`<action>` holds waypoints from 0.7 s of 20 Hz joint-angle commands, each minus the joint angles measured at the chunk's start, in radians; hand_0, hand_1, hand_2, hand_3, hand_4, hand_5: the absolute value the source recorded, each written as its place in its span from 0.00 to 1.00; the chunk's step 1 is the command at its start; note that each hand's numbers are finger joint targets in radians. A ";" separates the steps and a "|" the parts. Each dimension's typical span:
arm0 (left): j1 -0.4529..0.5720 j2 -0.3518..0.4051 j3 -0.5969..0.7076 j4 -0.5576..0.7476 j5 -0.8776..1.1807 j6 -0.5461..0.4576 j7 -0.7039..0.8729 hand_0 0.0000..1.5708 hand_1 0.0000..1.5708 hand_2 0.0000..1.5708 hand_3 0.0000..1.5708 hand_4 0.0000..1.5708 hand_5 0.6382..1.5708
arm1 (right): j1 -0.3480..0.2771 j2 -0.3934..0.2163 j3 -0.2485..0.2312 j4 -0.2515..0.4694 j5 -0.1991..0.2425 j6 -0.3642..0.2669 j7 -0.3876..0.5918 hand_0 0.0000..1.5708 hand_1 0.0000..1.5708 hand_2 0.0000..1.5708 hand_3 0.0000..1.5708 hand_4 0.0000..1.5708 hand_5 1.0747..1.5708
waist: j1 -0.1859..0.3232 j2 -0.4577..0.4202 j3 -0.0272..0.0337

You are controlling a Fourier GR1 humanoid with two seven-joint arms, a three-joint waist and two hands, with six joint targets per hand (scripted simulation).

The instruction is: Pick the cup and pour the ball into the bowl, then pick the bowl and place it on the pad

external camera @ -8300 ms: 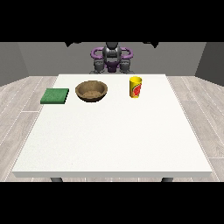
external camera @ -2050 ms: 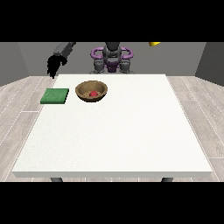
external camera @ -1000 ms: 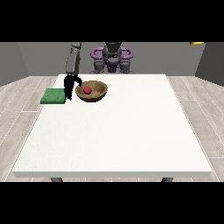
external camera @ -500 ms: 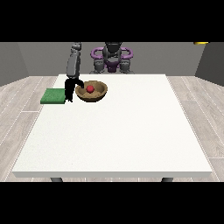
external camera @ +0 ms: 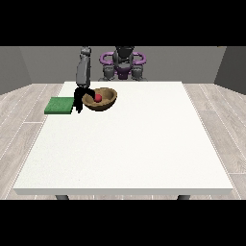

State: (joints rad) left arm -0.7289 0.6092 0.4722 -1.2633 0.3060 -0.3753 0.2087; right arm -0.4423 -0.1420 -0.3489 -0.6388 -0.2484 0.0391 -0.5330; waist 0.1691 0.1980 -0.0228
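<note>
Brown bowl (external camera: 101,99) at far-left part of white table (external camera: 129,144), tilted, rim nearer the camera lower at its left. Red ball (external camera: 98,98) inside bowl, toward left of centre. Green pad (external camera: 60,105) flat on table just left of bowl, apart from it. Black hand at the view's left (external camera: 80,97) sits between pad and bowl, hanging down from a grey forearm (external camera: 83,69), at bowl's left rim; looks closed on the rim, fingers pointing down, but exact finger layout too small to read. Bowl's right edge seems raised off table slightly; can't confirm. Other hand not visible. Cup not visible. Robot torso (external camera: 123,63) behind table's far edge.
</note>
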 commanded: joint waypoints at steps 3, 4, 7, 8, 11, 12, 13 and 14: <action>-0.022 0.031 0.029 -0.006 0.043 -0.026 0.001 0.00 0.00 0.00 0.00 0.65 0.96 | 0.072 -0.069 -0.002 0.098 0.062 -0.141 0.114 1.00 1.00 1.00 0.98 0.58 0.80 | 0.039 0.080 0.0216; -0.020 0.032 0.026 -0.015 0.054 -0.026 0.028 0.00 0.00 0.00 0.00 0.65 0.96 | 0.124 -0.062 0.008 0.105 0.082 -0.158 0.090 1.00 1.00 1.00 1.00 0.60 0.80 | 0.042 0.058 0.0223; -0.021 0.011 0.012 -0.014 0.056 -0.026 0.025 0.00 0.00 0.00 0.00 0.70 0.94 | 0.083 -0.115 0.011 0.072 0.097 -0.219 0.139 1.00 1.00 1.00 0.98 0.59 0.88 | 0.051 0.068 0.0207; -0.025 0.036 0.038 -0.014 0.072 -0.036 0.016 0.00 0.00 0.00 0.00 0.71 0.94 | 0.121 -0.127 0.010 0.074 0.093 -0.188 0.110 1.00 1.00 1.00 0.90 0.59 0.91 | 0.061 0.087 0.0214; 0.005 0.023 0.026 0.015 0.050 -0.028 0.019 0.00 0.00 0.00 0.00 0.74 0.95 | 0.132 -0.129 0.044 0.018 0.114 -0.249 0.187 1.00 1.00 1.00 0.82 0.63 0.94 | 0.033 0.016 0.0181; 0.000 0.016 0.027 0.019 0.040 -0.015 -0.003 0.00 0.00 0.00 0.00 0.74 0.96 | 0.107 -0.170 0.056 -0.005 0.131 -0.254 0.220 1.00 1.00 1.00 0.79 0.64 0.95 | 0.016 0.019 0.0174; 0.005 0.035 0.036 0.046 0.064 -0.048 0.018 0.00 0.00 0.00 0.00 0.75 0.95 | 0.097 -0.175 0.063 -0.018 0.138 -0.291 0.266 1.00 1.00 1.00 0.81 0.65 0.95 | 0.034 -0.014 0.0167; 0.015 0.036 0.036 0.069 0.064 -0.062 0.010 0.00 0.00 0.00 0.00 0.76 0.95 | 0.078 -0.175 0.077 -0.040 0.146 -0.312 0.294 1.00 1.00 1.00 0.79 0.64 0.95 | 0.027 -0.013 0.0167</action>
State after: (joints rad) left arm -0.7327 0.6381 0.5024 -1.2384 0.3609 -0.4107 0.2212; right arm -0.3721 -0.1968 -0.2938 -0.7208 -0.1839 -0.1704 -0.4242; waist 0.2192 0.1875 -0.0155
